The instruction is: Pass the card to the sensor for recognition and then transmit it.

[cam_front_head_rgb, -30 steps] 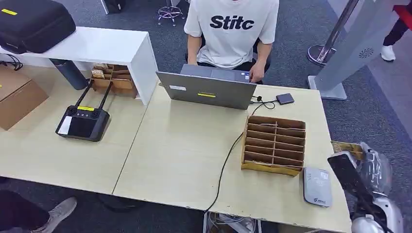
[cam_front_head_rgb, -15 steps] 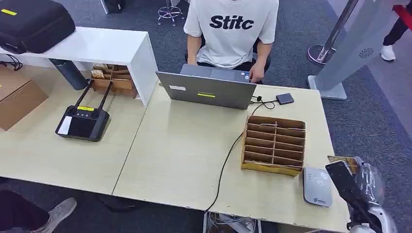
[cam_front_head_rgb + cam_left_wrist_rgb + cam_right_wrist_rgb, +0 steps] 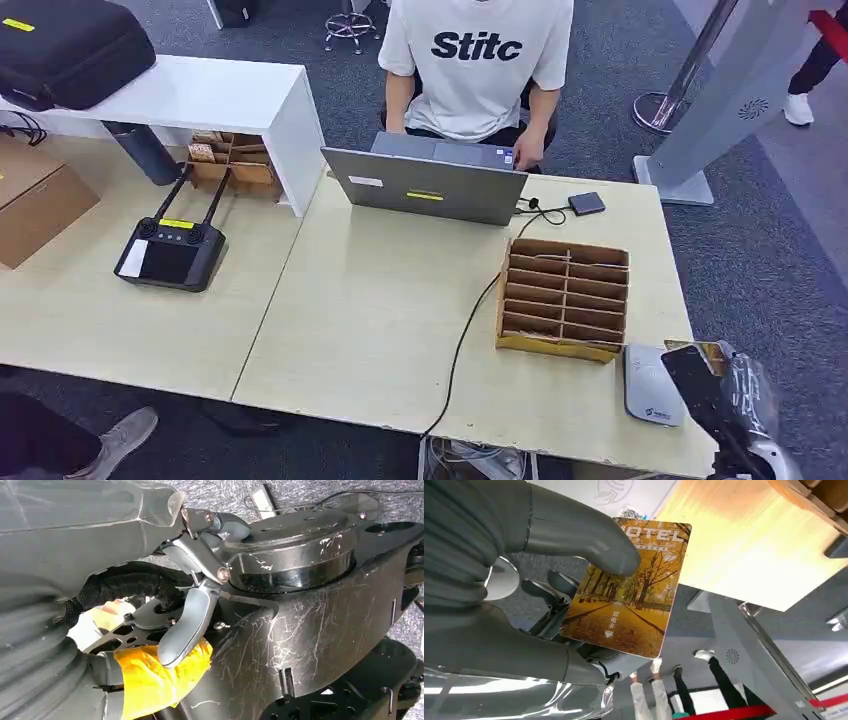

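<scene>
Card (image 3: 631,587) (thin, stiff, likely slippery) is pinched at one edge by right hand (image 3: 539,575), beside sensor (image 3: 652,385); left hand is open and empty.

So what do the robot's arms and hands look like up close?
The right hand has a thick, smooth grey thumb, a grey ribbed cover behind it, and clear shiny plastic wrapped round the wrist. In the head view its back is flat and black. The left hand has grey metal fingers with round bolts, a black braided cable, yellow tape near the base, and the same ribbed grey cover.
</scene>
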Controlling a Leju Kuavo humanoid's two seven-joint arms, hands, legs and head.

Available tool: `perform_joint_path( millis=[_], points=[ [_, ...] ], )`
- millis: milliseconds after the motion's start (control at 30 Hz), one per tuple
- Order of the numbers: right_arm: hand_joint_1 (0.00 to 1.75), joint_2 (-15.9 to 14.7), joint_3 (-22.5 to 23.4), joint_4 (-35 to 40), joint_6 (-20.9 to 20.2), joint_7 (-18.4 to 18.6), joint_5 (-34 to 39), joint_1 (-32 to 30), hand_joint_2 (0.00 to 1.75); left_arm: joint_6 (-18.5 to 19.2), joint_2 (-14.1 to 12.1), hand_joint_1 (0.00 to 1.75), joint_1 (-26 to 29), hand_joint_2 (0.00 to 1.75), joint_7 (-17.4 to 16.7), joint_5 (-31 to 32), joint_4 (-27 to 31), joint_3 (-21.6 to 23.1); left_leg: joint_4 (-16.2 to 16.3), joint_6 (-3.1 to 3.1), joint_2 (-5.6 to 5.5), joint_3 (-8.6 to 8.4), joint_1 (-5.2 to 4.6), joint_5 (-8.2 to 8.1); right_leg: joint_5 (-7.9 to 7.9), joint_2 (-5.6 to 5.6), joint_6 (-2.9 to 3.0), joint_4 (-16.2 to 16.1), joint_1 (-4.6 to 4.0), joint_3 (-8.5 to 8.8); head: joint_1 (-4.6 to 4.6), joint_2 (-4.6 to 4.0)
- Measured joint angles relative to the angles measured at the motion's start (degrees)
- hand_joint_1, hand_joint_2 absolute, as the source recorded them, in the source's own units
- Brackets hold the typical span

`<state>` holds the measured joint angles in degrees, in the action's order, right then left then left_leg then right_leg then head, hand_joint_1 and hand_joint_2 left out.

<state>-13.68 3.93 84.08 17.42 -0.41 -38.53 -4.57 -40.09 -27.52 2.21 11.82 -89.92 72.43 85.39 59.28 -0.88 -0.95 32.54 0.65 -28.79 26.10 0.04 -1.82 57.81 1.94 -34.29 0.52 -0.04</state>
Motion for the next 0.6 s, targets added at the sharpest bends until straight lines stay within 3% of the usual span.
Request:
perform_joint_path(
  millis=[600],
  points=[
    [1.75,1.3,-2.1,-3.1,-1.1,-0.2,-0.1,-0.6,1.75,0.0,0.0,0.0,0.0,1.75,0.0,0.0,-0.1,0.1,0.0,0.0,0.0,0.0,0.0,0.0,0.0,0.0,0.0,0.0,0.0,0.0,0.0,0.0]
  ],
)
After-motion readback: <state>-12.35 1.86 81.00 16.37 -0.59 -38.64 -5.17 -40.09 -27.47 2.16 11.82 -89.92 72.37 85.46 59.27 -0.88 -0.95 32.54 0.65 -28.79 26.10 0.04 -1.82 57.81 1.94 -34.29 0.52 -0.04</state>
